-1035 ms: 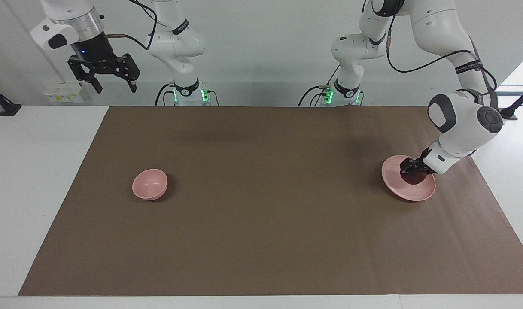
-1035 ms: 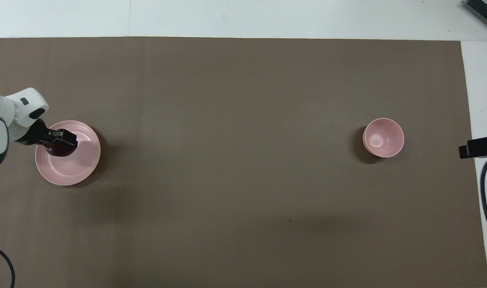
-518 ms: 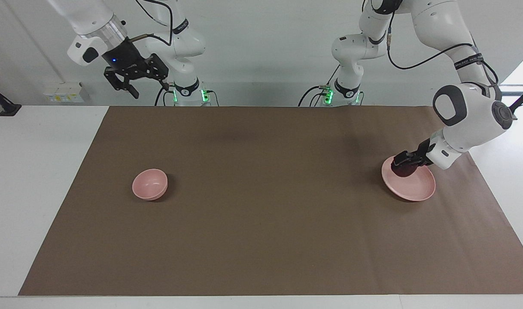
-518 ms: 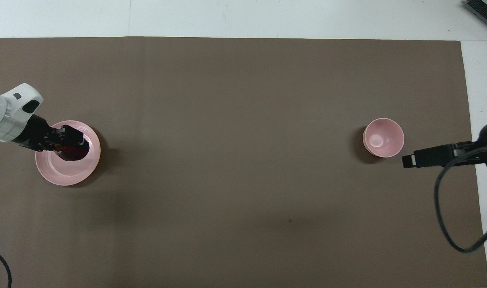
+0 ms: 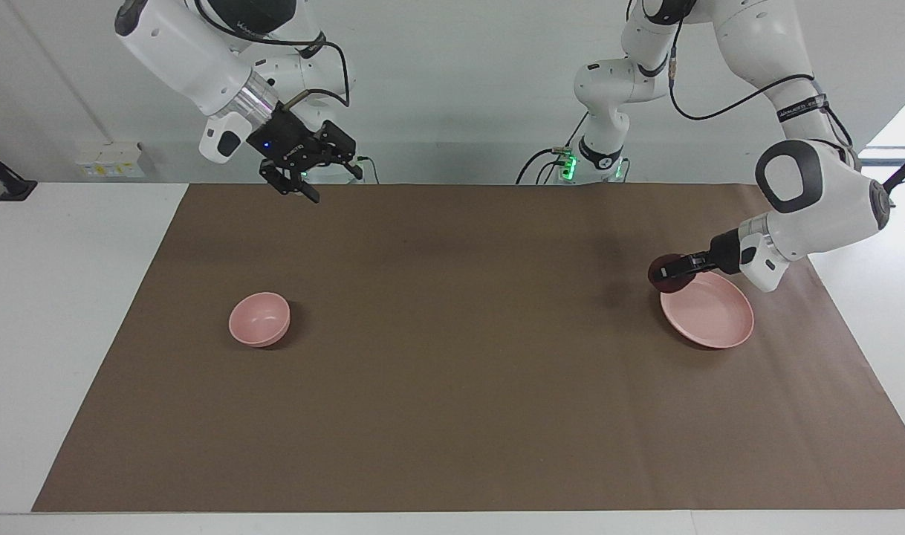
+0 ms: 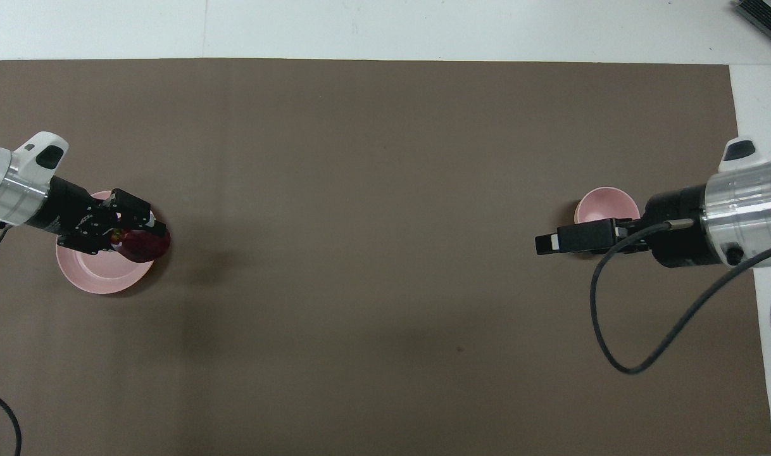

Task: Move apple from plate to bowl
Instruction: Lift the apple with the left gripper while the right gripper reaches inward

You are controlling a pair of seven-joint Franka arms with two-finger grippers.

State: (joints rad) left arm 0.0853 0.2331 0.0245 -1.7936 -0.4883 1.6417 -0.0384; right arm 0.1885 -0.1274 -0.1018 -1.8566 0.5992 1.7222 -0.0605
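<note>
Hanging just above the rim of the plate (image 5: 709, 316), the apple (image 5: 664, 273) is clamped between the fingers (image 5: 692, 261) of the left gripper (image 5: 681, 266), lifted clear of the plate's floor and over the plate's edge that faces the middle of the surface (image 5: 452, 416). The plate sits at the left arm's end of the surface, close to that short edge of the brown mat (image 5: 452, 371). The bowl (image 5: 259, 319) stands upright toward the right arm's end, well apart from the plate, with only bare mat between the two.

The right gripper (image 5: 315, 182) hangs in the air with its fingers spread apart, holding nothing; in the facing view it is over the mat's edge nearest the robots, while from overhead its body partly covers the bowl. A black cable (image 6: 620, 329) loops down from that arm's wrist.

The brown mat covers most of the white surface, leaving white strips along the short ends and the edge away from the robots. A pale wall (image 5: 452, 89) rises at the robots' end, with a small socket strip (image 5: 111, 158) low on it near the right arm's corner. Green lights (image 5: 568, 165) glow at the arm bases.
</note>
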